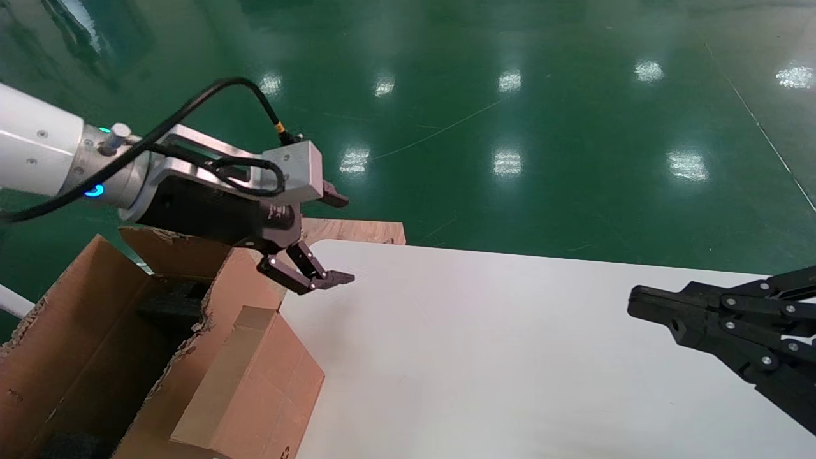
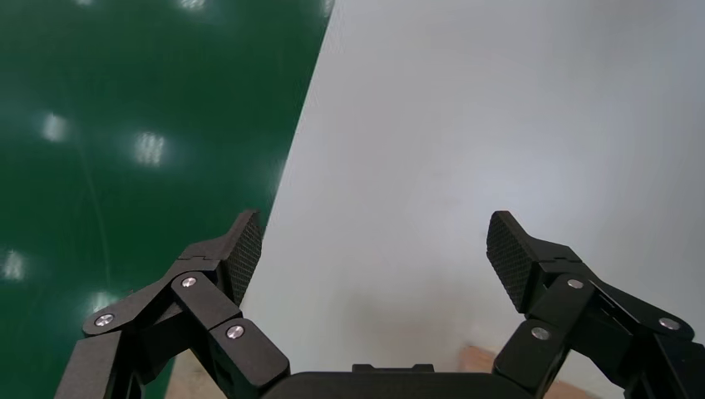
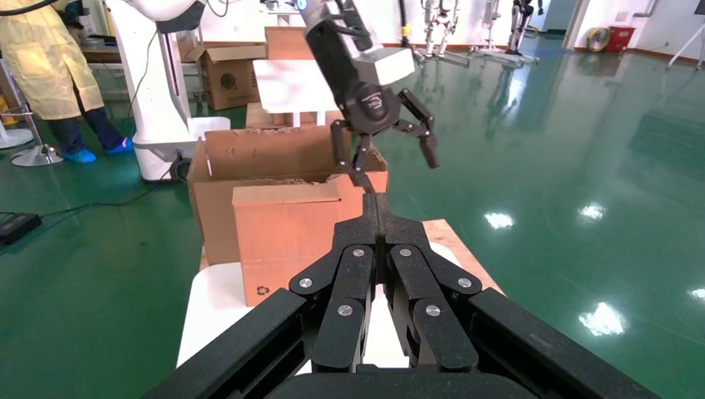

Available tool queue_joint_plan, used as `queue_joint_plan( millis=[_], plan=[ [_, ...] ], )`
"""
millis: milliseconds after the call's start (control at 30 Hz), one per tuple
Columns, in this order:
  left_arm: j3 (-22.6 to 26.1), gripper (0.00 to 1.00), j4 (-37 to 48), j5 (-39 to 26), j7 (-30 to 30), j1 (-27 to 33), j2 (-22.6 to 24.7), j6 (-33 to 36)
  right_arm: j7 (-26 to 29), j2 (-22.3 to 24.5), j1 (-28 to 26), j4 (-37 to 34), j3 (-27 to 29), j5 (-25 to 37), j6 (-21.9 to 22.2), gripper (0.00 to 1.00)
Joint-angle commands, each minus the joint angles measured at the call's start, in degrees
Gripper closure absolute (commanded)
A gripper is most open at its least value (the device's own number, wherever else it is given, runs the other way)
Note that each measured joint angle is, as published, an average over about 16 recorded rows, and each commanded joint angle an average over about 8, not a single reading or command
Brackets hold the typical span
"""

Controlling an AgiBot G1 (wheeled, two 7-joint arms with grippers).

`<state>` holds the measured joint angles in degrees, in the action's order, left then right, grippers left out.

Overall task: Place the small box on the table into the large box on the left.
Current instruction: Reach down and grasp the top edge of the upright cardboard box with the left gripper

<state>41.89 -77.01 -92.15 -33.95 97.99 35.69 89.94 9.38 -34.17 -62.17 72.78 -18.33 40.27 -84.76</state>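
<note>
Count: two cartons, two arms, one worktop.

Small box (image 1: 255, 389): near left of the head view, standing at the left edge of the worktop (image 1: 510, 357), leaning against or touching the outer wall of the large box (image 1: 76, 331). In the right wrist view its smooth face with a small dark mark low on one side fronts the bigger carton. It is outside the large box, not in it.

Large box: left of the worktop, ragged rim, dark foam visible inside.

Worktop: white, smooth, rounded far corner; a pale wooden board (image 1: 357, 231) shows behind that corner. Floor (image 1: 510, 95): glossy green with lamp reflections. Right wrist view shows more cartons, another robot and a person in a yellow coat beyond.

Right end effector (image 1: 637, 305): near right, over the worktop, fingers pressed together, holding nothing.

Left end effector (image 1: 322, 280): farther off, above the large box's far rim and worktop corner, fingers spread wide, empty, touching nothing.
</note>
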Motion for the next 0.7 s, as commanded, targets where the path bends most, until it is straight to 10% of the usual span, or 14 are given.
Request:
queue_joint_plan(
  millis=[33,700],
  plan=[
    [1.0,0.0,0.3,-1.3,-0.6,0.5,0.5,0.0,0.0,0.0,0.0,0.0,0.0,0.0,0.0,1.0],
    [33.2,0.0,0.4,-10.7,-28.8,15.2,8.2,1.0,0.0,0.0,0.0,0.0,0.0,0.0,0.0,1.0]
  ],
)
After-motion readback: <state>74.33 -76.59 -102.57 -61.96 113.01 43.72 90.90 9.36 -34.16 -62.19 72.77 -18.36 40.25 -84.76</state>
